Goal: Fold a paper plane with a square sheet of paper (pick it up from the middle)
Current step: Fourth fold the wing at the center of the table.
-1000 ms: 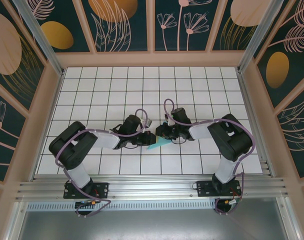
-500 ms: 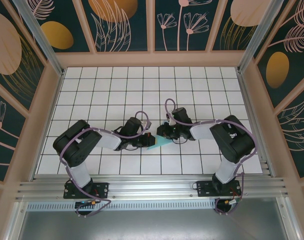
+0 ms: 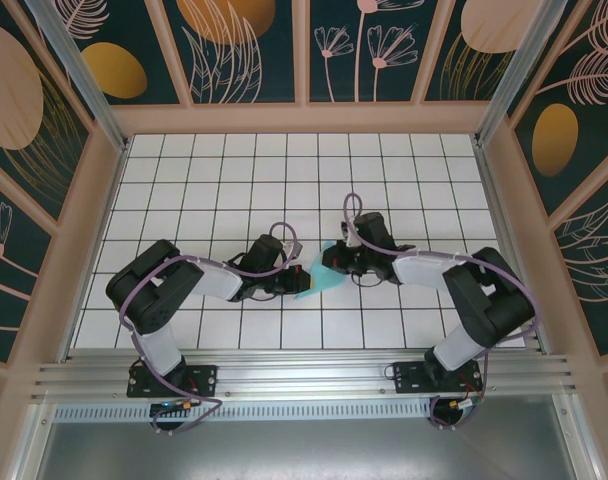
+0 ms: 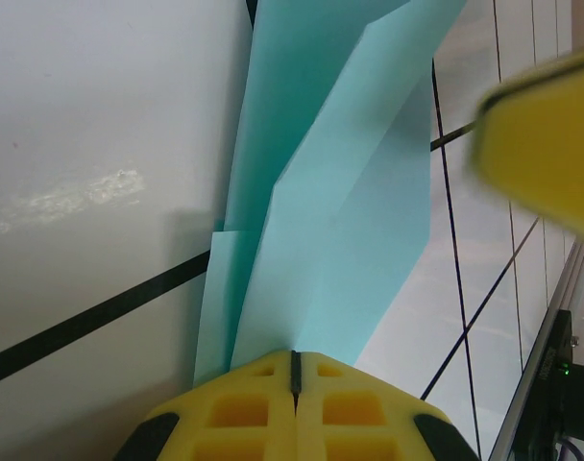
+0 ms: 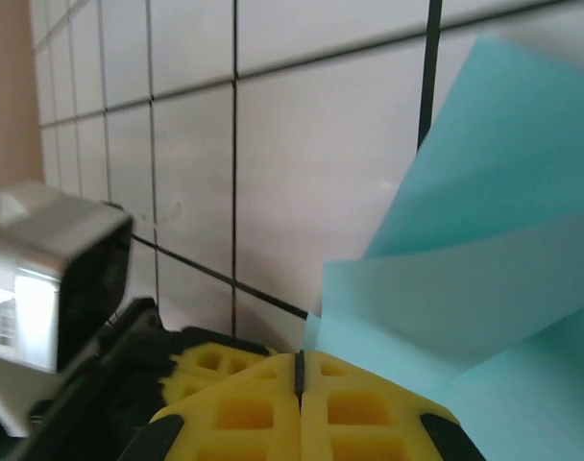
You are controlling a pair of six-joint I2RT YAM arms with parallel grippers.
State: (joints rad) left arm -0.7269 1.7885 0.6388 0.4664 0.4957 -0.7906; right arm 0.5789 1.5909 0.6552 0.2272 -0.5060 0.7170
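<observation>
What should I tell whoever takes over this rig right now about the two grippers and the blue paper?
Left gripper: jaws shut, pinching one end of the paper.
Right gripper: jaws shut but empty, just above the paper.
Where: the paper sits between the two grippers, near the middle of the tiled table.
Done: first folds are in; overlapping layers and a long crease show, loose rather than pressed flat.
Left: it is not yet a slim pointed dart. The remaining folds need making and creasing, then the left gripper lets go.
</observation>
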